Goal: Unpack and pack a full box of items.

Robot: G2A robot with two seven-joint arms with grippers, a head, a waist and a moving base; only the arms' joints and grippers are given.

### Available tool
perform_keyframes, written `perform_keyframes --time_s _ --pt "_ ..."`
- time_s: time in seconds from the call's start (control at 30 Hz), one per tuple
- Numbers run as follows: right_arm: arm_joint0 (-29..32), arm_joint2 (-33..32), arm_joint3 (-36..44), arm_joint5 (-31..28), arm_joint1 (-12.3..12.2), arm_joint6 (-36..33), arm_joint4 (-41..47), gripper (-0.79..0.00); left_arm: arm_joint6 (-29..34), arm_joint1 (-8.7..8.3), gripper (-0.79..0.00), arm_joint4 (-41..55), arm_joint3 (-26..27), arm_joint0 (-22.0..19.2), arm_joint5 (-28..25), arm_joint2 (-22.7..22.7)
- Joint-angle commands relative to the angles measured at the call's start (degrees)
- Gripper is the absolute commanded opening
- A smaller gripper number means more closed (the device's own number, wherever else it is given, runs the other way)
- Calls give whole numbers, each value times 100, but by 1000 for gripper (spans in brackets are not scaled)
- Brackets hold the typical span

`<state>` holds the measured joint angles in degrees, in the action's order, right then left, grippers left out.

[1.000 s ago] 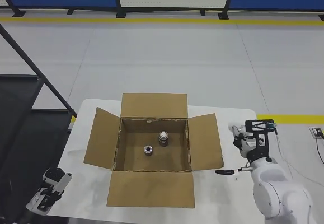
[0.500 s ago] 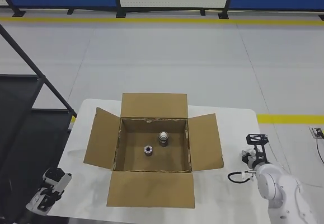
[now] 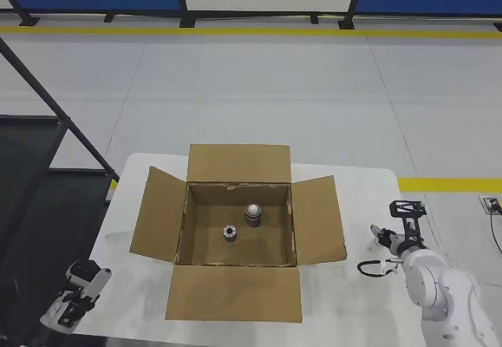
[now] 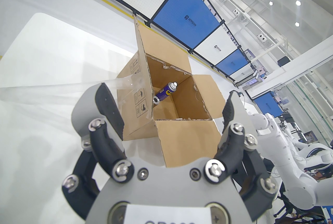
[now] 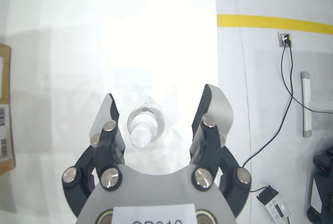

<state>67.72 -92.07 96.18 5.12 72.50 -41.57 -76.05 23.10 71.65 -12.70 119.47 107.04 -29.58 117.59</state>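
1. Sitting mid-surface point(image 3: 355, 286): brown cardboard box point(image 3: 237, 234), all four flaps folded outward, top fully open. The inner rim is ragged where the card is torn. A strip of clear tape hangs off one flap, and handling symbols are printed on the outer side wall.
2. Inside the box, toward the far wall: spray can point(image 4: 166, 91), blue-purple body with a yellow patch and a pale cap. From the top view it reads as a grey domed top.
3. Just beside the can, nearer the box centre: small round item point(image 3: 229, 231), a dark ring with a light middle. It is apart from the can in the top view. Can't tell what it is.
4. Right of the box, near the surface's right edge: clear bottle point(image 5: 145, 126) with a white cap, standing upright on the surface.
5. Right claw point(image 5: 158, 95): released, fingers spread wide and pointing nearly level at the bottle. The bottle stands between the fingers, closer to one of them, with a gap on both sides and no contact.
6. Left claw point(image 4: 167, 93): released and empty, fingers wide apart. It sits off the near-left corner of the surface, well apart from the box, aimed at the box's open top.
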Motion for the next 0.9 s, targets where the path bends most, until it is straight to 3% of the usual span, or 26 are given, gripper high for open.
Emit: perform_keyframes --time_s 0.0,0.1,0.17,0.3,0.47,0.63,0.87 --pt "132 -9 568 274 11 216 -98 0 0 0 0 0 0 0 0 0" --pt "389 246 1642 380 47 646 -74 0 0 0 0 0 0 0 0 0" --pt "496 627 2234 4 66 881 94 0 0 0 0 0 0 0 0 0" --pt "6 1665 2285 -731 110 611 -65 0 0 0 0 0 0 0 0 0" --pt "-1558 3099 971 -1026 345 -108 280 0 0 0 0 0 0 0 0 0" --pt "-2979 4220 -861 -849 730 -719 925 0 0 0 0 0 0 0 0 0" --pt "-3903 4985 -2720 -568 1193 -707 1628 0 0 0 0 0 0 0 0 0"
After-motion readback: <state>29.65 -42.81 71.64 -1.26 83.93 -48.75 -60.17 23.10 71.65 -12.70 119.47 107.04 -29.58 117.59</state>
